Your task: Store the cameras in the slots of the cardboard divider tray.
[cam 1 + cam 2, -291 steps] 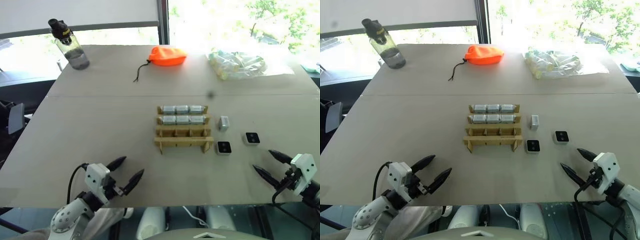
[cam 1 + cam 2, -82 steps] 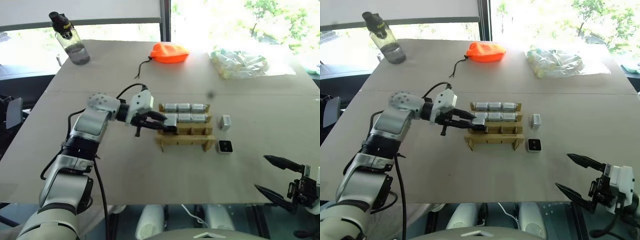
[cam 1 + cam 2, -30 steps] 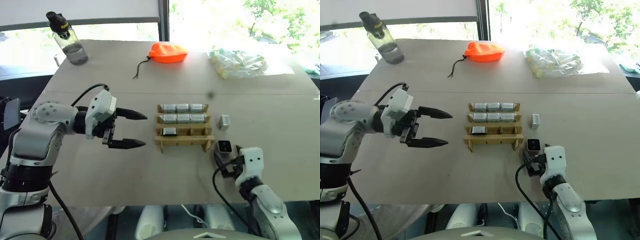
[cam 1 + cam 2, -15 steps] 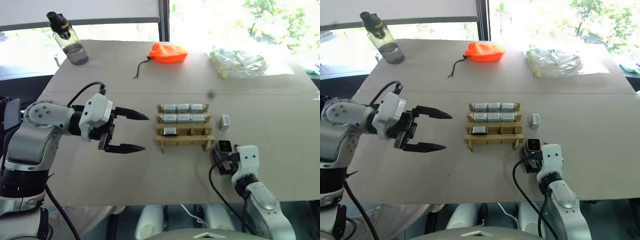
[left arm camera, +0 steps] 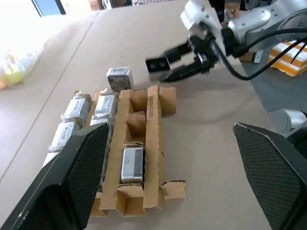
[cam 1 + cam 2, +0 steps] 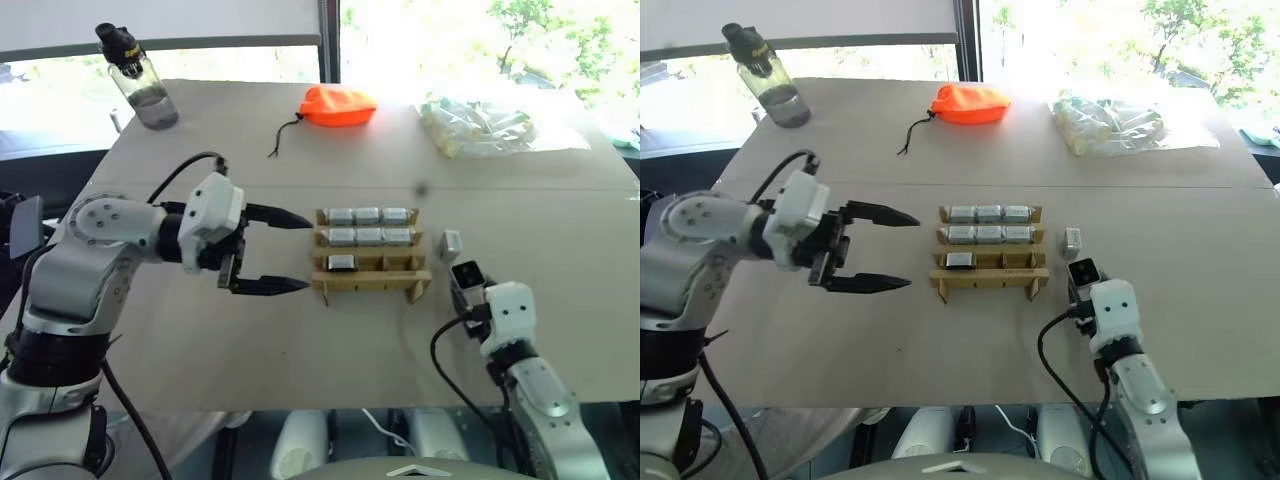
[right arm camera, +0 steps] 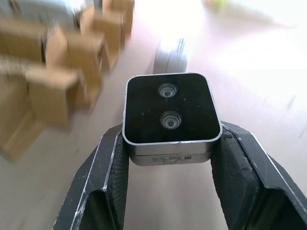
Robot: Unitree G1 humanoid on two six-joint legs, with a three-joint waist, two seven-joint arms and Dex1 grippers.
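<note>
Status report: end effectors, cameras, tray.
Right end effector shut on camera, lifted. Left end effector open beside tray. Seven slots filled. One camera loose right of tray.

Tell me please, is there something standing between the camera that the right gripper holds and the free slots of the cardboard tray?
Nothing visible does. The right gripper holds the camera above bare table, right of the cardboard divider tray. The loose camera lies farther back, off that path.
</note>
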